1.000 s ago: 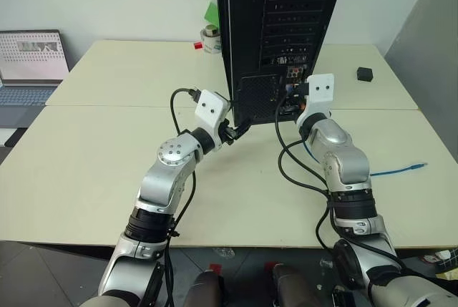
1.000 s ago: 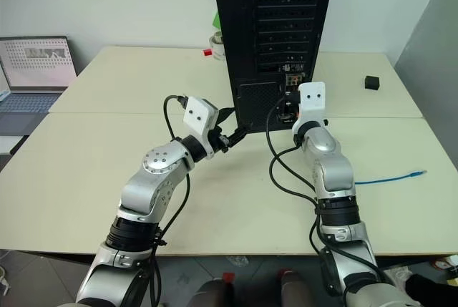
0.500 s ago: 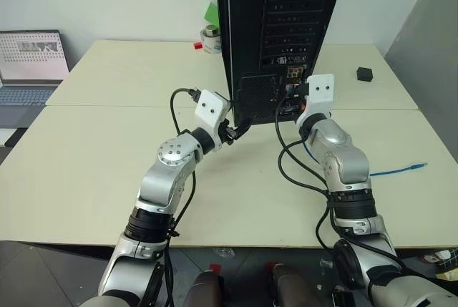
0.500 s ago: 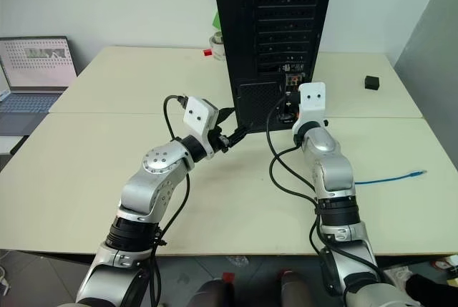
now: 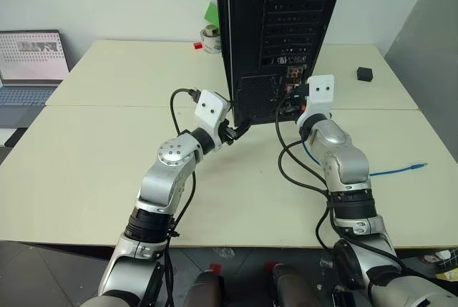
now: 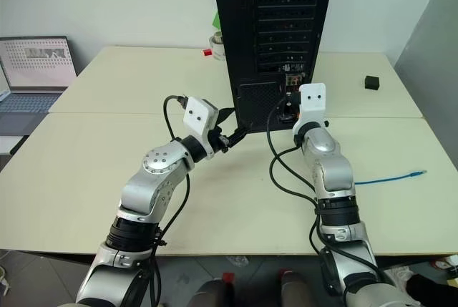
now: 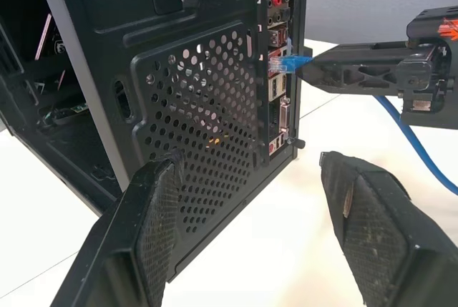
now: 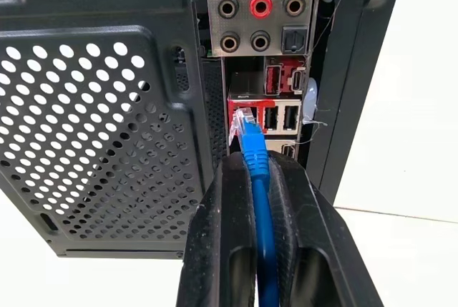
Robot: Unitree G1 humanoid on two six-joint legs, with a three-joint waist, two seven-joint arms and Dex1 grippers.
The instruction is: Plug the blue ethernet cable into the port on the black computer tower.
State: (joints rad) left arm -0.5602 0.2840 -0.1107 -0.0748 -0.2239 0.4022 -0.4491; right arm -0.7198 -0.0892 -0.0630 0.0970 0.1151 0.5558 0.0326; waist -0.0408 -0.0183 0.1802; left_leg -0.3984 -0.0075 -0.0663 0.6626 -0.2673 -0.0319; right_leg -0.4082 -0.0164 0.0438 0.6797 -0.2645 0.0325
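The black computer tower (image 5: 279,28) stands upright at the back middle of the table, its rear panel facing me. My right gripper (image 8: 255,167) is shut on the blue ethernet cable (image 8: 254,151) just behind its clear plug. The plug's tip sits at the mouth of a red-framed port (image 8: 242,112) in the connector panel, and I cannot tell how deep it is. The rest of the cable trails right across the table (image 5: 401,171). My left gripper (image 7: 250,164) stands open before the tower's perforated lower panel (image 7: 207,99), holding nothing.
An open laptop (image 5: 28,60) sits at the far left. A small black cube (image 5: 365,73) lies at the back right. A white roll (image 5: 210,39) and a small red piece stand beside the tower. Black robot cables (image 5: 290,164) loop near my right arm.
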